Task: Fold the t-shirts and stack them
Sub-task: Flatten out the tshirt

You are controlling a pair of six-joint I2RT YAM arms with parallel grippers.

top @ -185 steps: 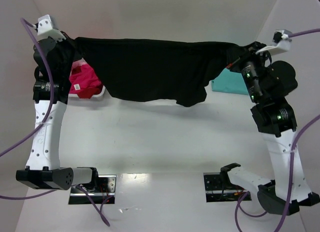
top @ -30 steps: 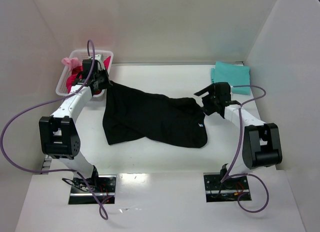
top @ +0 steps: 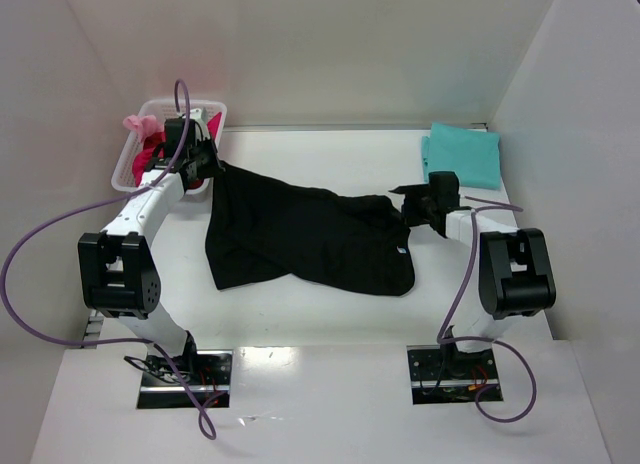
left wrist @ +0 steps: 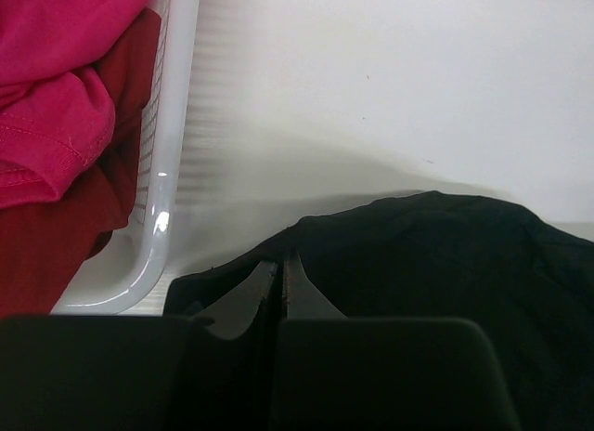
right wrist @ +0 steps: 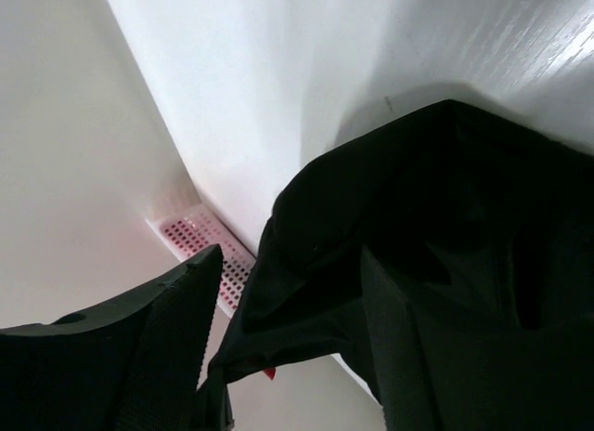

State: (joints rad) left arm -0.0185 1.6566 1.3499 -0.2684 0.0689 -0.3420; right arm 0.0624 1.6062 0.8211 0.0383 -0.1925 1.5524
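1. Lying rumpled on the bench [top: 300,319], just beside the basket [top: 124,170], is the black t-shirt [top: 300,239].
2. Nearest the basket, the left claw [left wrist: 281,280] is clenched on the shirt's edge.
3. Well apart from the basket, the right claw [top: 408,202] gapes released.

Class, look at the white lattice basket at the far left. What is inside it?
A magenta-pink t-shirt lies bunched inside the basket, with darker red cloth below it. The basket's floor is covered, and the left arm hides part from above.
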